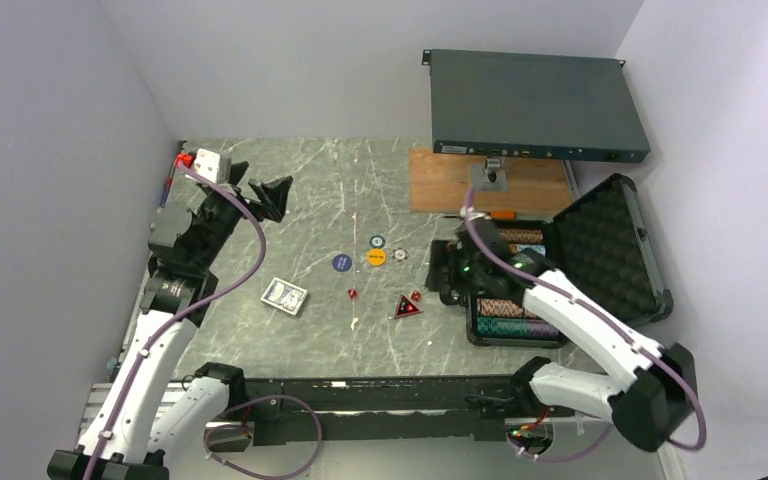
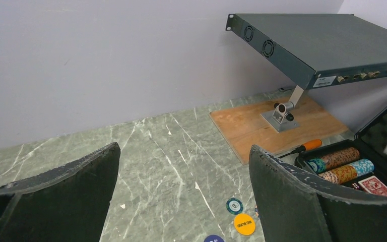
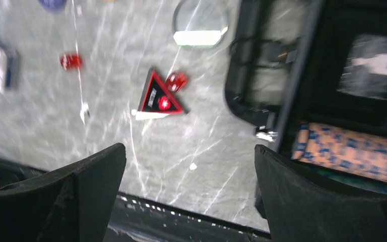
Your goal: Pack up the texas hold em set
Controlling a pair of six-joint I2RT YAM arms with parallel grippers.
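Observation:
The texas hold em set's black case [image 1: 600, 245] lies open at the right, with striped chip rows [image 1: 505, 320] in its base. Loose on the table are a card deck [image 1: 284, 295], a blue button [image 1: 341, 262], a yellow button [image 1: 377, 257], a teal button [image 1: 376, 240], two red dice [image 1: 353, 293] and a red triangle [image 1: 407, 307]. My left gripper [image 1: 270, 195] hangs open at the far left, empty [image 2: 185, 148]. My right gripper [image 1: 447, 270] is open and empty beside the case's left edge; its blurred view [image 3: 190, 150] shows the triangle [image 3: 158, 96] and a die [image 3: 175, 80].
A large dark rack-mount box [image 1: 535, 105] stands on a bracket over a wooden board [image 1: 440, 180] at the back right. An orange-handled screwdriver [image 2: 310, 145] lies by the case. White walls close in on the left, back and right.

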